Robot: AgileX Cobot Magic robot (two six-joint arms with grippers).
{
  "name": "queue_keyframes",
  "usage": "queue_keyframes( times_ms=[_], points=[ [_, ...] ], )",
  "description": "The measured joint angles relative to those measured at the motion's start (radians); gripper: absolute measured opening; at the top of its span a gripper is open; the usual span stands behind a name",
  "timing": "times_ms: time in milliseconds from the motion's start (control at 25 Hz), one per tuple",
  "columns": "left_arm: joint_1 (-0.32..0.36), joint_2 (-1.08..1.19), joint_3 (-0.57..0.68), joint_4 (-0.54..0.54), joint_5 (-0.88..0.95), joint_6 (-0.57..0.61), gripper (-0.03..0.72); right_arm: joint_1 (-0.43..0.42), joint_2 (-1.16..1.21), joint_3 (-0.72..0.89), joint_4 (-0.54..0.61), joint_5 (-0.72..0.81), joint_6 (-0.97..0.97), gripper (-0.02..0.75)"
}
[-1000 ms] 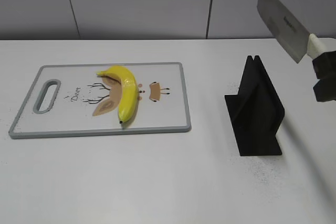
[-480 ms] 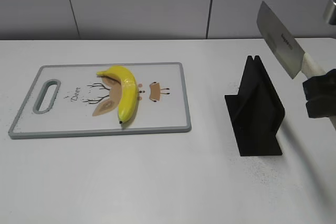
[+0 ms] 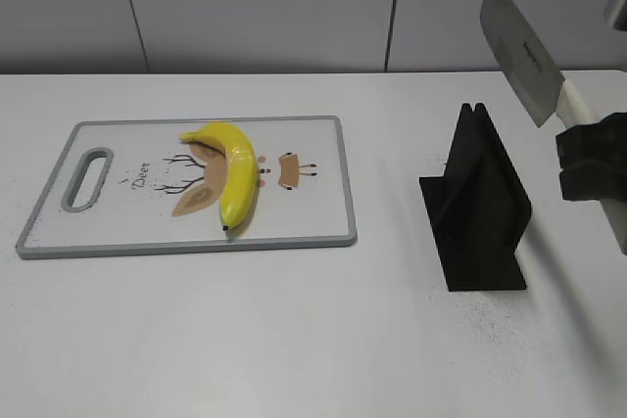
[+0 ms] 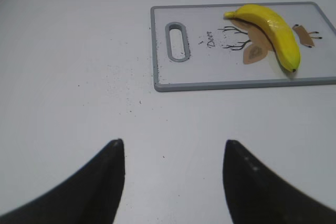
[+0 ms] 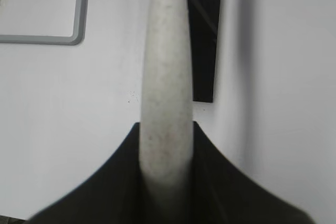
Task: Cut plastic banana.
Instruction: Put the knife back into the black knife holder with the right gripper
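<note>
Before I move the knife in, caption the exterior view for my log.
Right gripper holds knife above black stand; banana lies uncut on cutting board.

Yellow banana (image 3: 235, 178), grey-rimmed white board (image 3: 118, 222) with deer drawing, black stand (image 3: 475, 208).

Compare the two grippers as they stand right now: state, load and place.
The right gripper is shut on the knife by its pale handle, blade raised above the black knife stand; the left gripper holds nothing.
The left gripper's fingers stand apart over bare table, short of the cutting board; the right gripper's fingers press the handle.
Shared: both have dark fingers, and neither touches the banana.
</note>
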Motion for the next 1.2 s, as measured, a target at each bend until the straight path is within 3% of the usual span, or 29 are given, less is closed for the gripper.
queue_keyframes(
  times_ms=[560, 1200],
  points=[
    [-0.011, 0.0, 0.002, -0.002, -0.004, -0.002, 0.579, 0.0, 0.144, 0.001, 0.0, -0.058, 0.004, 0.161],
    [-0.011, 0.0, 0.002, -0.002, -0.005, -0.002, 0.579, 0.0, 0.154, 0.001, -0.007, -0.08, 0.042, 0.161]
  ],
)
